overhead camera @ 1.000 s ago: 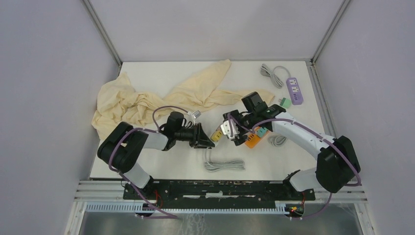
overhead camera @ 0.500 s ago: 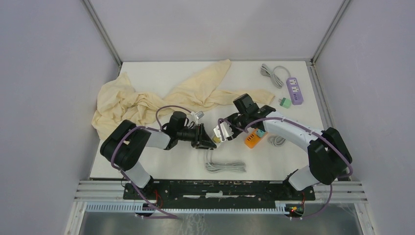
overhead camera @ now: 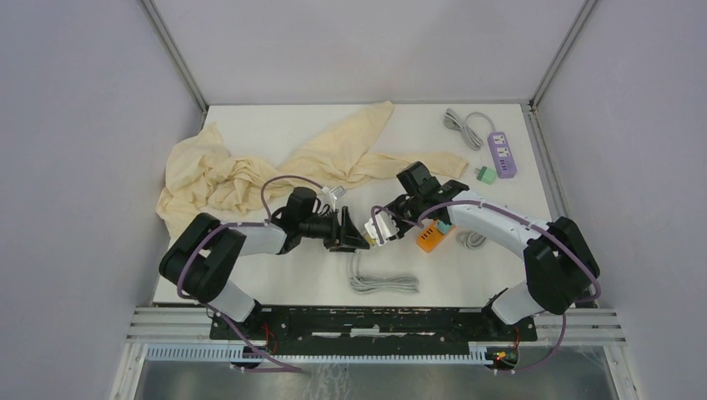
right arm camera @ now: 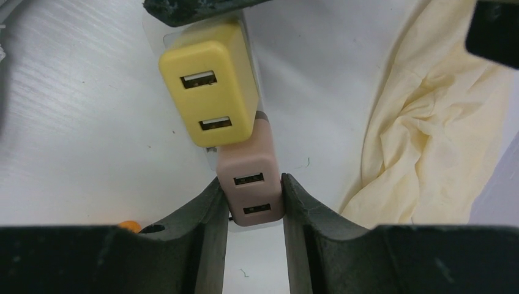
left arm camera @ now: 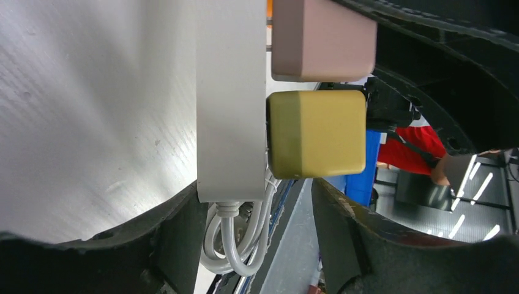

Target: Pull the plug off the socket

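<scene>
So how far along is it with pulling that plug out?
Done: the right end effector is clamped on the pink square plug. In hand: the left end effector straddles the white plastic power strip, open. Left: the pull itself; pink plug and yellow square plug both sit in the strip.

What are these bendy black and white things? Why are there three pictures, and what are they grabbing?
They are robot arms bolted to a table: a left arm and a right arm. The wide picture looks down from above. The other two come from small cameras on each wrist, so you see each pincer up close.

On the table lie a cream cloth, a coiled grey cable, a purple power strip and a small orange thing.

Between the arms is a white power strip with a yellow plug and a pink plug stuck in it. The right pincer squeezes the pink plug. The left pincer stands open around the strip's end.
</scene>
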{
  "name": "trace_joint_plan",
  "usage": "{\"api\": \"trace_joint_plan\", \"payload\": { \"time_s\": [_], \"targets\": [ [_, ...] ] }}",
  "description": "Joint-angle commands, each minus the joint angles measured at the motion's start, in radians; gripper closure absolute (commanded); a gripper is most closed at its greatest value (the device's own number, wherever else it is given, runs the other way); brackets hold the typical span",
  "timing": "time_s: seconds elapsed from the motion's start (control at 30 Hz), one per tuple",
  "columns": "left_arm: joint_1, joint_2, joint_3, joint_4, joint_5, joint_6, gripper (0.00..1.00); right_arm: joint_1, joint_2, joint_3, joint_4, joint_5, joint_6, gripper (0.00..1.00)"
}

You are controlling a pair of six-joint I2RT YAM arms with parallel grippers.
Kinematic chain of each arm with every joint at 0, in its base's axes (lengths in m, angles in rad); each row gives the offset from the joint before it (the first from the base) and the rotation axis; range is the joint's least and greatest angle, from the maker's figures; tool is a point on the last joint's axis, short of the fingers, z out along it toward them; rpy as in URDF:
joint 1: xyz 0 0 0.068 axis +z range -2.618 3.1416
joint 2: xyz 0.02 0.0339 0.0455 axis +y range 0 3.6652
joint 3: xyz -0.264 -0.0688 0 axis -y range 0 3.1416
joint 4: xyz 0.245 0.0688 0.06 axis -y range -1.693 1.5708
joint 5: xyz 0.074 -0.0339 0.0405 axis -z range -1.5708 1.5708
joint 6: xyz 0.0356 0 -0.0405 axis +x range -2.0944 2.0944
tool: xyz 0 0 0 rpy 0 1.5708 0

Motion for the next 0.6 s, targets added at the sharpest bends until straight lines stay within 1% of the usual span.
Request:
{"api": "trace_joint_plan", "payload": {
  "time_s": [0.0, 0.17, 0.23, 0.3, 0.37, 0.47, 0.57],
  "targets": [
    [0.000, -0.116, 0.029, -0.105, -0.102, 0.102, 0.31, 0.001, 0.000, 0.044, -0.042, 0.007, 0.049, 0.82],
    [0.000, -0.266, 0.006, -0.205, -0.212, 0.157, 0.30, -0.007, 0.038, 0.129, -0.156, 0.002, 0.159, 0.85],
    [0.000, -0.341, -0.013, -0.217, -0.251, 0.185, 0.29, -0.010, 0.058, 0.167, -0.193, -0.005, 0.219, 0.86],
    [0.000, -0.431, -0.054, -0.175, -0.284, 0.188, 0.29, -0.014, 0.088, 0.210, -0.233, -0.009, 0.282, 0.86],
    [-0.004, -0.531, -0.109, -0.099, -0.331, 0.182, 0.27, -0.018, 0.126, 0.268, -0.275, -0.008, 0.365, 0.87],
    [-0.010, -0.669, -0.188, -0.012, -0.419, 0.185, 0.21, -0.022, 0.198, 0.379, -0.375, -0.010, 0.455, 0.88],
    [-0.011, -0.792, -0.244, 0.045, -0.498, 0.206, 0.15, -0.022, 0.249, 0.425, -0.408, -0.001, 0.549, 0.88]
  ]
}}
